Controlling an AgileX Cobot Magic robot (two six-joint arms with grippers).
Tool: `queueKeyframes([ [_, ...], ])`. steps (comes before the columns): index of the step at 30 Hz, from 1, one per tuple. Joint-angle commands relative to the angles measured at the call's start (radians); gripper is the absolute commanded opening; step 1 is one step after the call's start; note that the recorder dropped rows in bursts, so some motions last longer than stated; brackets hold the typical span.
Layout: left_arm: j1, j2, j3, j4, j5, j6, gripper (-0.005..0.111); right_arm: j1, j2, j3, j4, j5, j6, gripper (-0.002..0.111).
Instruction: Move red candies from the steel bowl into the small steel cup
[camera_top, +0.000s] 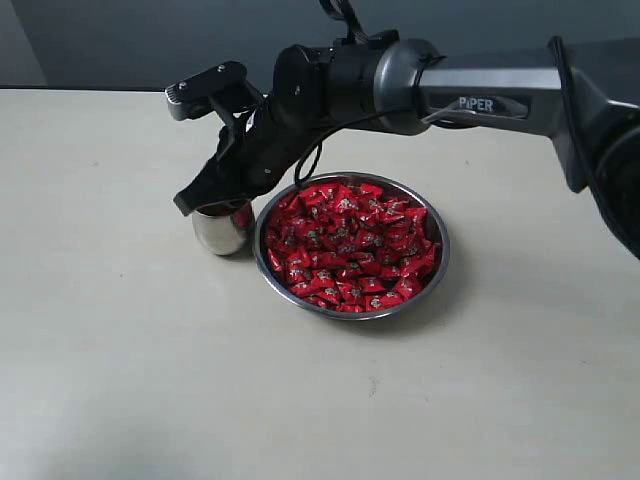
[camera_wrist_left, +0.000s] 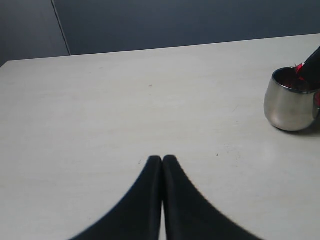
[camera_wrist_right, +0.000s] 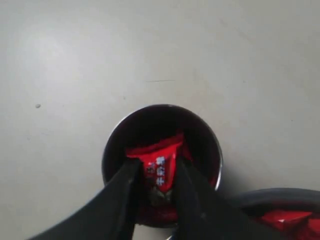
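Note:
The steel bowl (camera_top: 432, 268) holds a heap of red candies (camera_top: 350, 245). Just left of it stands the small steel cup (camera_top: 222, 228), also seen in the left wrist view (camera_wrist_left: 290, 105). My right gripper (camera_top: 197, 202) reaches across and dips into the cup's mouth. In the right wrist view its fingers (camera_wrist_right: 157, 170) are opening to let one red candy (camera_wrist_right: 161, 162) go into the cup (camera_wrist_right: 112, 145), with more red inside below it. My left gripper (camera_wrist_left: 162, 159) is shut on nothing, high over bare table, well away from the cup.
The right arm (camera_top: 480, 95) stretches over the bowl's far side from the right. The bowl's rim (camera_wrist_right: 280, 196) sits close beside the cup. Pale table surface (camera_top: 150, 380) extends all around; a dark wall stands behind.

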Motion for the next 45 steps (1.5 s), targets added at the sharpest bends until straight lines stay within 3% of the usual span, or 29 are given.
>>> queueKeyframes([
  [1,-0.005,-0.005,-0.008,0.002,-0.005,-0.003,0.000,0.001,-0.004,-0.008,-0.016,0.005,-0.005,0.036],
  [6,-0.005,-0.005,-0.008,0.002,-0.005,-0.003,0.000,0.001,-0.028,-0.008,-0.077,0.032,-0.003,0.036],
  [17,-0.005,-0.005,-0.008,0.002,-0.005,-0.003,0.000,-0.031,-0.166,0.033,-0.335,0.292,0.123,0.035],
  [29,-0.005,-0.005,-0.008,0.002,-0.005,-0.003,0.000,-0.197,-0.221,0.296,-0.314,0.124,0.153,0.035],
  [45,-0.005,-0.005,-0.008,0.002,-0.005,-0.003,0.000,-0.202,-0.109,0.291,-0.301,-0.059,0.153,0.039],
])
